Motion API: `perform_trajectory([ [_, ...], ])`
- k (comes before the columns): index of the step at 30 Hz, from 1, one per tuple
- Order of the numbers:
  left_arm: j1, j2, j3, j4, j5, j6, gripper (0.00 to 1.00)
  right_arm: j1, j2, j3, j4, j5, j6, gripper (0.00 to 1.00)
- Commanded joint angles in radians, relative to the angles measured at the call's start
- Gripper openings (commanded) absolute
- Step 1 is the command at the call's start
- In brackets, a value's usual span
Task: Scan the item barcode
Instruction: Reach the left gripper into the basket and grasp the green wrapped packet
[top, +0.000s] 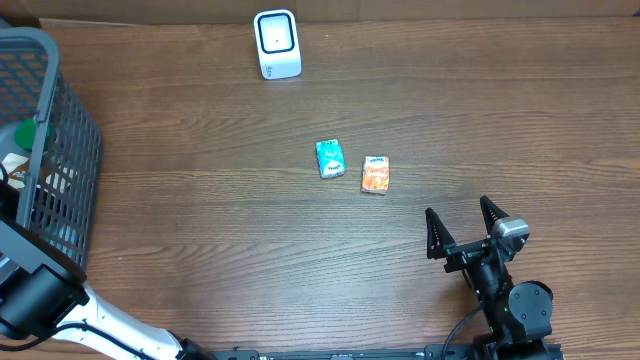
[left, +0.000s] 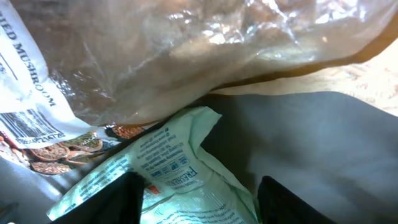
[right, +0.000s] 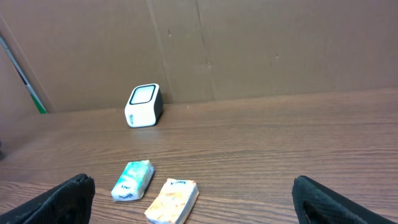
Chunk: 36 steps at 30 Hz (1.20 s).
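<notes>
Green packet (left: 177, 171) pick from the basket (top: 70, 160), judged under way.
Left end effector (left: 198, 198) stands apart, straddling it; next: close, lift, carry to scanner (top: 277, 44).

The brown wooden table (top: 200, 230) before me carries a white barcode scanner (top: 277, 44) near its far edge. Around the middle lie a teal packet (top: 330, 158) and an orange packet (top: 375, 174), side by side, not touching. A grey mesh basket (top: 75, 150) stands at the left edge, seemingly on the tabletop.

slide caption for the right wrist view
Open right pincer faces the white scanner across a wooden table, a teal packet and an orange packet lying between.
</notes>
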Motion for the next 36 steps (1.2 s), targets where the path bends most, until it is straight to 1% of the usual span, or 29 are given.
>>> perform_trajectory([
  [1, -0.002, 0.026, -0.011, 0.01, 0.01, 0.022, 0.55, -0.002, -0.01, -0.011, 0.005, 0.002, 0.004, 1.0],
  [3, -0.002, 0.026, -0.012, 0.009, 0.01, 0.022, 0.47, -0.002, -0.01, -0.011, 0.005, 0.002, 0.004, 1.0],
  [4, -0.002, 0.026, -0.012, 0.008, 0.011, 0.023, 0.4, -0.002, -0.01, -0.011, 0.005, 0.002, 0.004, 1.0],
  [5, -0.002, 0.026, -0.012, 0.008, 0.014, 0.023, 0.29, -0.002, -0.01, -0.011, 0.004, 0.002, 0.004, 1.0],
  [6, -0.002, 0.026, -0.012, 0.006, 0.014, 0.022, 0.13, -0.002, -0.01, -0.011, 0.004, 0.002, 0.004, 1.0],
  [7, -0.002, 0.026, -0.012, 0.001, 0.013, 0.023, 0.04, -0.002, -0.01, -0.011, 0.005, 0.002, 0.004, 1.0],
  [12, -0.002, 0.024, 0.002, -0.031, 0.014, 0.023, 0.04, -0.002, -0.01, -0.011, 0.005, 0.002, 0.004, 1.0],
  [17, -0.002, -0.009, 0.089, -0.105, 0.014, 0.018, 0.04, -0.002, -0.01, -0.011, 0.005, 0.002, 0.004, 1.0],
  [21, -0.002, -0.077, 0.211, -0.179, 0.017, -0.004, 0.04, -0.002, -0.01, -0.011, 0.005, 0.002, 0.004, 1.0],
  [26, -0.003, -0.212, 0.329, -0.218, 0.02, -0.054, 0.04, -0.002, -0.01, -0.011, 0.005, 0.002, 0.004, 1.0],
  [28, -0.003, -0.273, 0.364, -0.222, 0.046, -0.067, 0.04, -0.002, -0.01, -0.011, 0.005, 0.002, 0.004, 1.0],
  [32, -0.013, -0.398, 0.409, -0.22, 0.19, -0.091, 0.04, -0.002, -0.01, -0.011, 0.004, 0.002, 0.004, 1.0],
  [36, -0.078, -0.531, 0.411, -0.175, 0.261, -0.106, 0.04, -0.002, -0.01, -0.011, 0.005, 0.002, 0.004, 1.0],
])
